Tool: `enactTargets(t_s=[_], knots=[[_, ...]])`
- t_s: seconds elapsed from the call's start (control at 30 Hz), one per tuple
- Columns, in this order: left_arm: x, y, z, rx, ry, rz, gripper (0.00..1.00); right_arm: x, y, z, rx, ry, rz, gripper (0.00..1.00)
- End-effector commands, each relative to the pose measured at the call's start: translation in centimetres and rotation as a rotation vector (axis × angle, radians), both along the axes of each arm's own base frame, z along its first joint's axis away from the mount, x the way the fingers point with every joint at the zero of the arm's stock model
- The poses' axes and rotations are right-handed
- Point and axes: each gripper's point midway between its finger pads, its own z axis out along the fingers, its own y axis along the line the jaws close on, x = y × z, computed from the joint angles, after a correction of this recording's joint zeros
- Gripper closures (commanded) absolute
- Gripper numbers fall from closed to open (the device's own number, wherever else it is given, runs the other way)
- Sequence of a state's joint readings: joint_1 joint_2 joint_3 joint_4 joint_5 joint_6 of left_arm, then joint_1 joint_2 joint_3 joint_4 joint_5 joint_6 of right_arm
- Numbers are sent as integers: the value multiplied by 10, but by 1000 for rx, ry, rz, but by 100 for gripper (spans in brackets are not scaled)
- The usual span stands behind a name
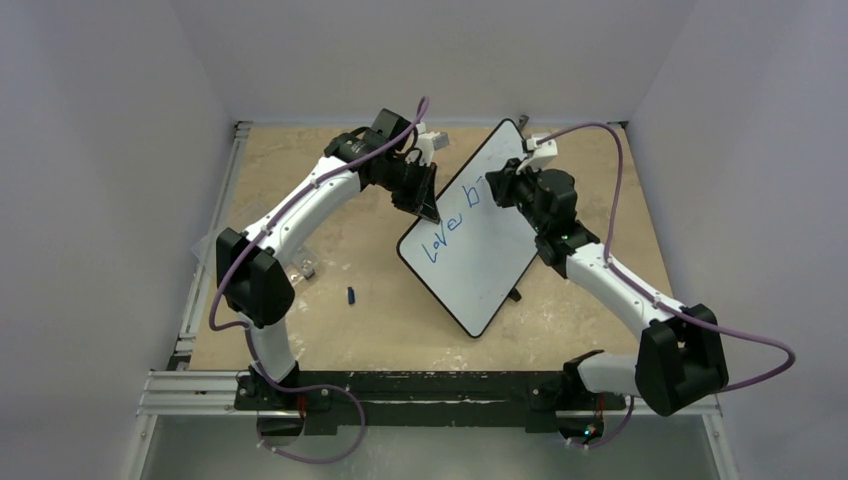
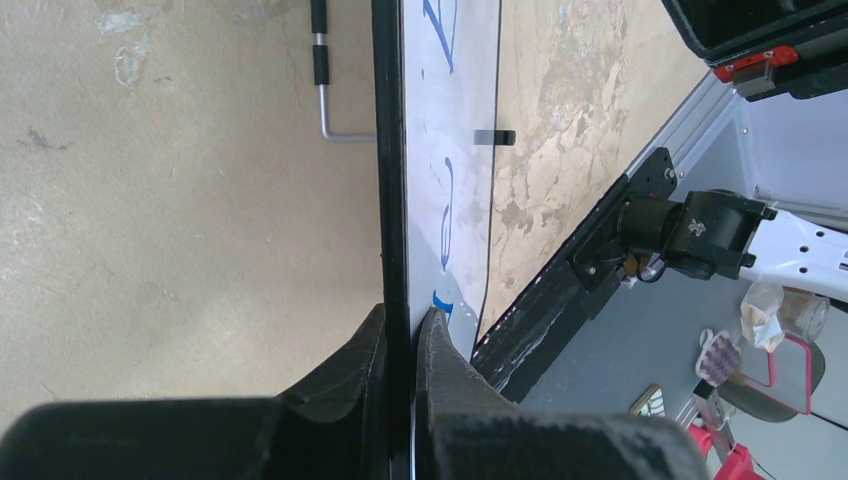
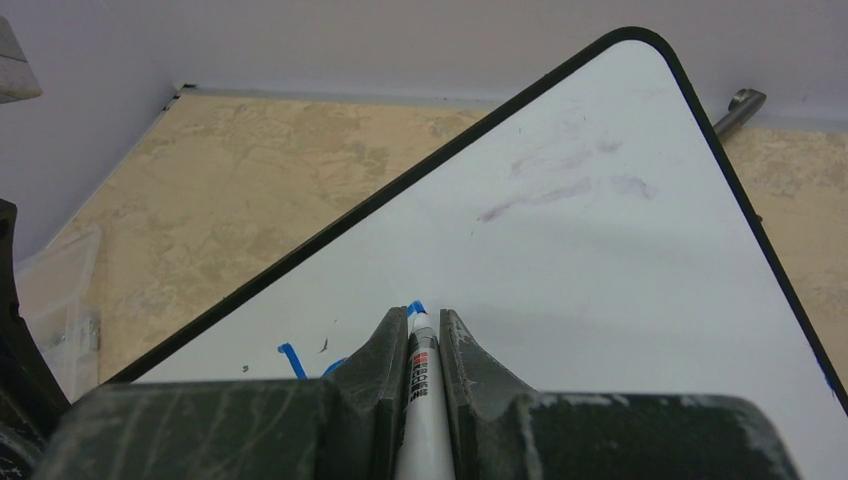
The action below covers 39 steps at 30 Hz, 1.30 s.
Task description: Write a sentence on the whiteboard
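Note:
The whiteboard (image 1: 487,250) lies diagonally mid-table, white with a thin black rim. Blue writing (image 1: 440,240) reads roughly "love" with the start of a further word (image 1: 473,192) beyond it. My left gripper (image 1: 431,212) is shut on the board's left rim; in the left wrist view its jaws (image 2: 401,325) clamp the black edge (image 2: 390,150). My right gripper (image 1: 500,190) is shut on a white marker (image 3: 421,370), its blue tip (image 3: 416,309) against the board face (image 3: 560,260). Fresh blue strokes (image 3: 290,358) show left of the fingers.
A small blue marker cap (image 1: 352,295) and a small grey piece (image 1: 309,268) lie on the tan table left of the board. A metal rod (image 3: 738,103) sticks out behind the board's far corner. Walls close in at back and sides.

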<state>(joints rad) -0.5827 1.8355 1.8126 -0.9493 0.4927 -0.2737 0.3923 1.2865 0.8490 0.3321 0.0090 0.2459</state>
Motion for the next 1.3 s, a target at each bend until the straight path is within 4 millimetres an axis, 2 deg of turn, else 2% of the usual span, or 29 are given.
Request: enactTargets(t_s=[0.0,0.27,0.5,0.6,0.93,1.1,1.27], knots=[[10,22,-20,164,-124,-23,100,-9,-2,-12,-1,29,6,100],[10,22,-20,166,-126,-23,100,-27,-3,-31,-1,76,34,100],[10,22,-21,168,-125,-23,100,-38,-7,-31,0,83,34,100],[10,21,-20,166,-127,-23,100,-41,-9,-21,3,74,31,100],[10,21,-21,166,-124,-24,100,-38,-10,48,55,-58,21,100],[9,21,-19,164,-127,-24,100,-24,-6,64,73,-91,9,100],[9,21,-20,164,-124,-26,100,-8,2,69,83,-96,18,100]])
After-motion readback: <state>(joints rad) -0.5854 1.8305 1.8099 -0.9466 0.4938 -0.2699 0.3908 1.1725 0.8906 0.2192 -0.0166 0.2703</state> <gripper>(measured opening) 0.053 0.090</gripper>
